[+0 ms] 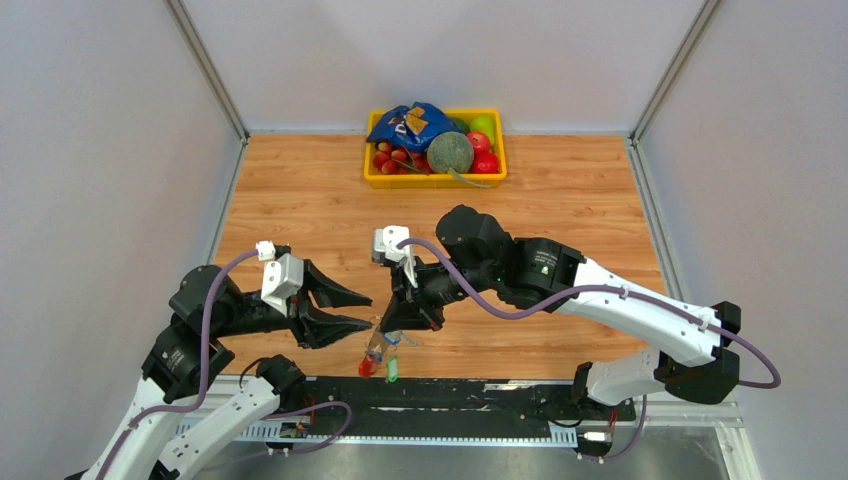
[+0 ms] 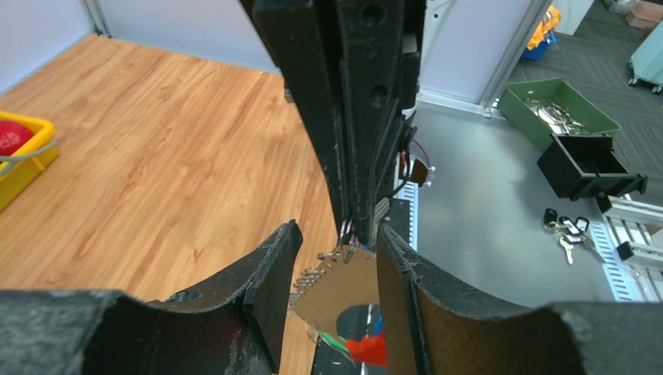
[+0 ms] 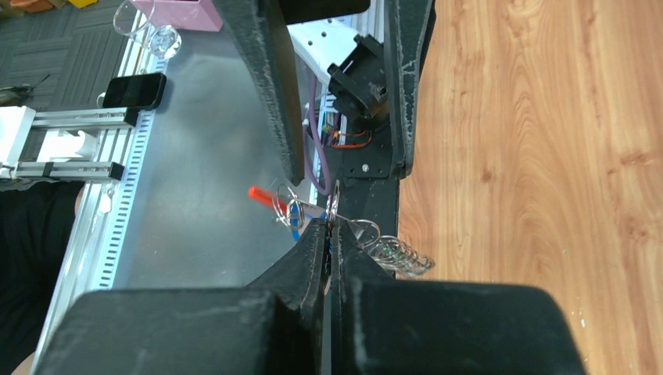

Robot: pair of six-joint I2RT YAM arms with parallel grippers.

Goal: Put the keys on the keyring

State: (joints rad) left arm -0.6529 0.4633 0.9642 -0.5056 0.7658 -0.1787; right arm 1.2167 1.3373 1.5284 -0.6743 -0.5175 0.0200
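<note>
**Keyring pinched by the right gripper, between the left gripper's parted fingers**

*Top external view.* The wood-grain table [image 1: 300, 200] carries a yellow tray [image 1: 372, 165] at its far edge, heaped with fruit and a blue bag, well apart from both arms. Near the front edge the right gripper [image 1: 392, 330] points left and a little down and holds the keyring [image 1: 380, 352], which dangles as a small bunch. A red piece and a green tag [image 1: 393, 372] hang lowest. The left gripper [image 1: 368, 310] lies level just to the left, about half open and holding nothing.

*Left wrist view.* The right gripper's black fingers [image 2: 352, 117] come down from above and block the middle of the view. They end between the left gripper's scuffed, rough pads [image 2: 270, 281]. Below hangs a flat brown fob [image 2: 340, 293] with a wire coil along its edge and a round hole. Off the table stand a green bin [image 2: 559, 109] of keys and a black box [image 2: 586, 164].

*Right wrist view.* The right fingers are pressed together on a thin wire ring of the keyring [image 3: 335, 205]. Of the keys [image 3: 294, 221], one blue head shows just left of the fingertips, with a silvery coil [image 3: 399, 256] to their right. The left gripper's fingers [image 3: 270, 86] flank the ring from above. A phone [image 3: 133, 90] lies on the grey metal bench.
</note>
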